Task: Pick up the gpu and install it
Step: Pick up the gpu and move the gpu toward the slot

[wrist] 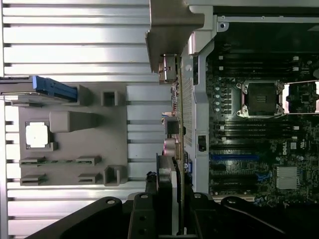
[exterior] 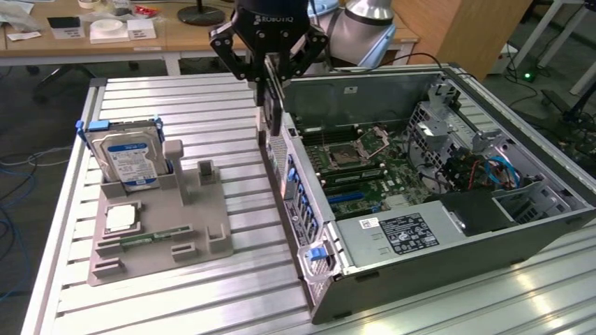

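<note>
Holding the card square matters most at this stage. The gpu (exterior: 273, 105), a thin flat dark circuit card with a bent metal end bracket, is clamped edge-on between the narrowed fingers of the black two-finger gripper (exterior: 269, 73). It is hung upright directly over the perforated rear wall (exterior: 293, 188) of the open grey metal computer case (exterior: 447, 272).

In judgement, the step is done well if the card is kept vertical and parallel to that rear wall. Its bracket should be lined up with the case's rear opening, and its connector edge brought over the long blue expansion slot (wrist: 234, 157) inside the case. Any tilt would likely make the card catch. The card's lower edge appears just clear of the wall, though contact cannot be ruled out.

Inside the case, the green motherboard (exterior: 363, 164) is exposed, and a grey labelled power supply box (exterior: 405, 234) is set near the slot. The rear wall itself is judged the main obstruction.

Outside the case, beside its rear wall, a grey moulded parts fixture (exterior: 186, 223) is laid, with a silver hard drive with a blue-white label (exterior: 130, 160) stood in it.
</note>
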